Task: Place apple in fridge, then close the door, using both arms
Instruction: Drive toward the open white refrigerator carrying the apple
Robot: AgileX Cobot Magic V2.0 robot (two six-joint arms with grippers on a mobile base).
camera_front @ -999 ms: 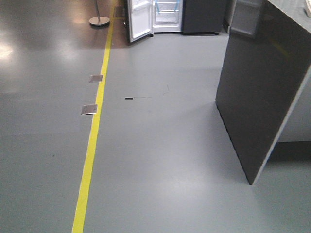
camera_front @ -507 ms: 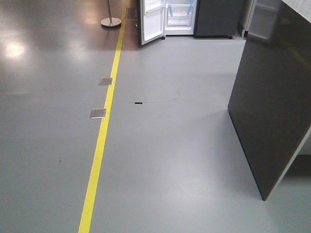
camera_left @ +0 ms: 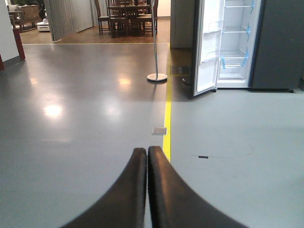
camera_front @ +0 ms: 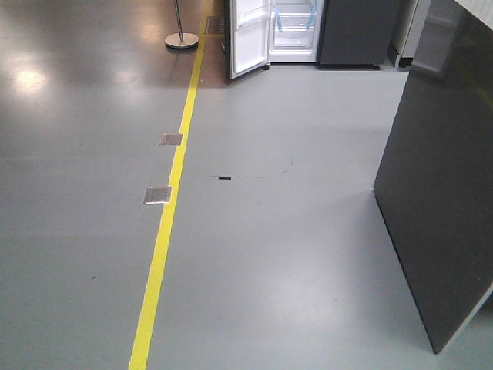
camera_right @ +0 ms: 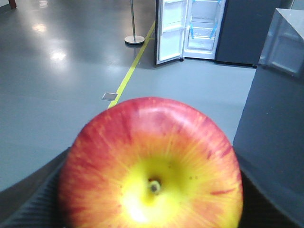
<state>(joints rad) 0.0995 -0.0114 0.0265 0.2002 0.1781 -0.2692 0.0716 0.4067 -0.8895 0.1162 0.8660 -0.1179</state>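
Up close, the glossy round red-and-yellow apple [camera_right: 151,166] sits clamped between the right gripper's [camera_right: 151,204] ribbed black pads [camera_right: 33,204]. The left gripper's [camera_left: 147,153] smooth curved fingers [camera_left: 128,190] press together, empty; far off, the dark grey fridge's [camera_front: 293,48] white-lined door [camera_front: 248,42] stands open.

Red apple [camera_right: 150,166], yellow-streaked around the stem; fridge [camera_front: 291,35] white inside, seemingly blue-striped.

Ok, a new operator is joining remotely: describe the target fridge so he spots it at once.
Follow the yellow floor line to the far end of the grey floor; the fridge stands just right of it. It alone has its door swung open, showing a white interior with blue tape, unlike the closed dark grey unit beside it.
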